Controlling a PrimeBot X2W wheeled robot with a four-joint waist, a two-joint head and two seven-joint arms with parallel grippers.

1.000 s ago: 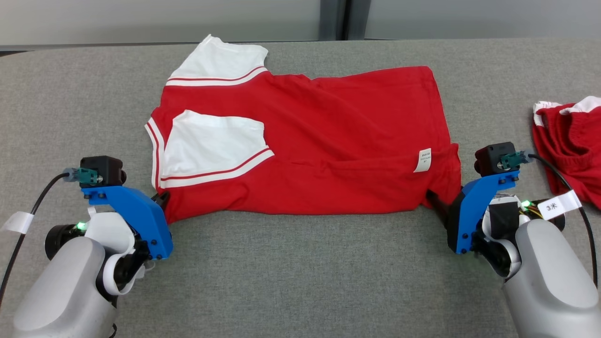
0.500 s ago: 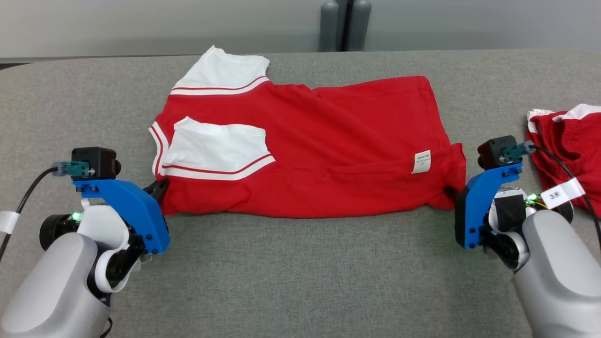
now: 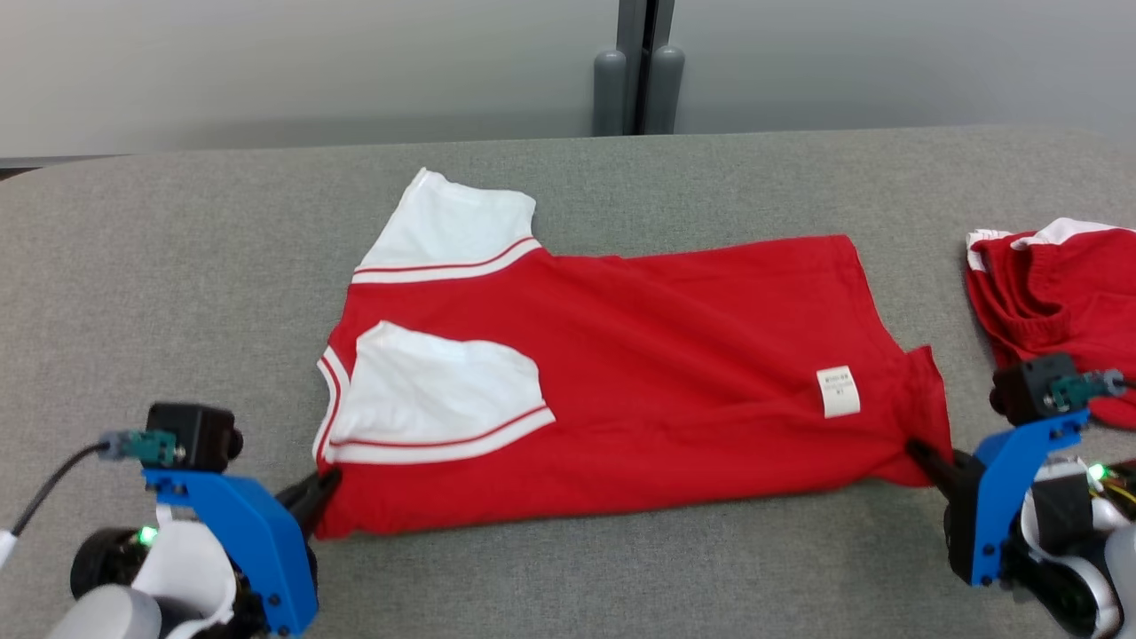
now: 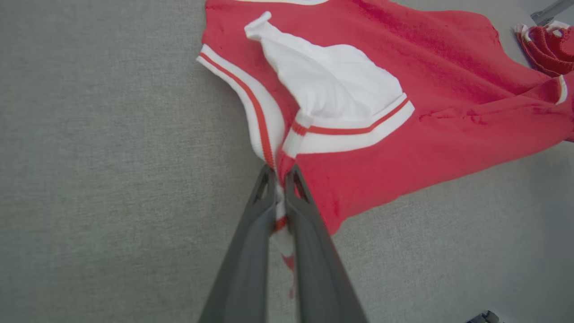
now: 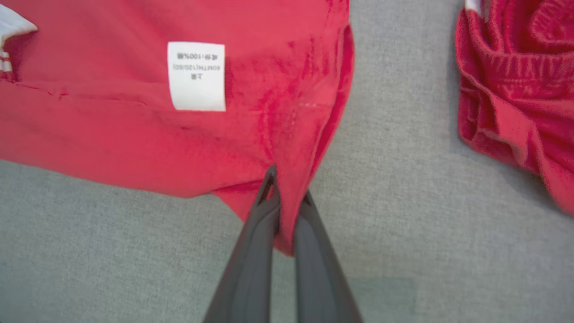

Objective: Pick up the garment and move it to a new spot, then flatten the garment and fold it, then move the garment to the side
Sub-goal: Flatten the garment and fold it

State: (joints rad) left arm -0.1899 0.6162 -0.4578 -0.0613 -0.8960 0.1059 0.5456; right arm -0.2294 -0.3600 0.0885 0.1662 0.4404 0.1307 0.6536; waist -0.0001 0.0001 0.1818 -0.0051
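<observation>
Grey table [image 3: 177, 266], garment [image 3: 674, 355] in left gripper [image 3: 325, 485]

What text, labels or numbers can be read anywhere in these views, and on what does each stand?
"60MTH(120/60)": the middle line of the white care label on the red shirt, upside down in the right wrist view.
"100%": part of another line on that label; the characters around it and the short third line are too blurred to read.
In the head view the label is too small to read.

Left pincer [image 3: 327, 481] and right pincer [image 3: 916, 447] low, wide apart, each closed on the garment [image 3: 674, 373].
</observation>
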